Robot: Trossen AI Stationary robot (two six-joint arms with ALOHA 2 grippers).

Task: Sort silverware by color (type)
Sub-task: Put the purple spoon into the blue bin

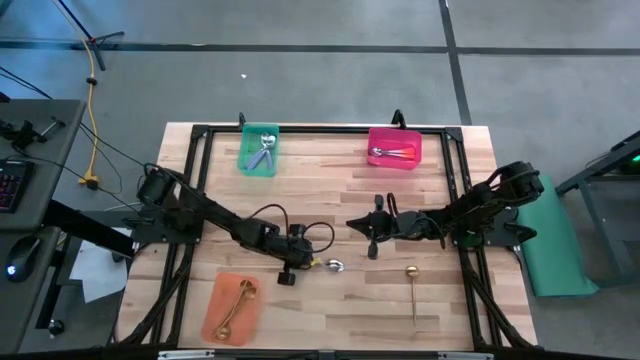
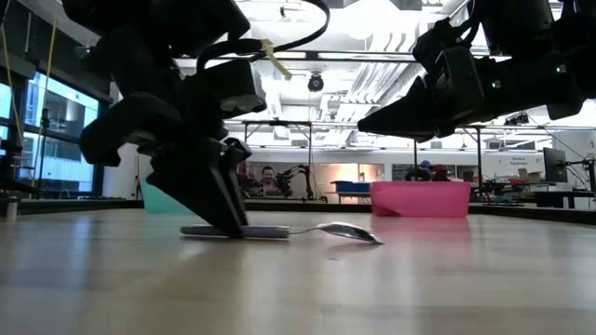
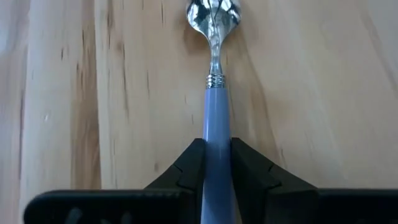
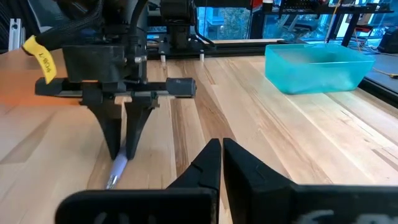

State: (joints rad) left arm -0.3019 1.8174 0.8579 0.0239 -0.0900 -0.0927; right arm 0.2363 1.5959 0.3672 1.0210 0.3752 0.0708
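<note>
A spoon with a lavender-blue handle and silver bowl (image 1: 330, 265) lies on the wooden table, its bowl (image 3: 213, 14) pointing toward the table's right. My left gripper (image 3: 217, 149) is shut on its handle; the low view shows the fingers (image 2: 223, 209) standing down on it. My right gripper (image 4: 222, 155) hangs shut above the table (image 1: 371, 240), just right of the spoon and touching nothing. An all-gold spoon (image 1: 412, 290) lies flat near the right near corner. My left gripper pinches the lavender-blue handle (image 3: 217, 134) between its two fingers, toward the handle's free end. The fingers come from above, slanting down, and lie along the spoon's line with one on each side. The spoon lies on the table (image 2: 279, 232).
A green bin (image 1: 259, 150) with spoons stands at the far left, a pink bin (image 1: 394, 148) with spoons at the far right, an orange bin (image 1: 234, 307) with gold spoons at the near left. A black frame (image 1: 320, 130) borders the table. People show in the room behind.
</note>
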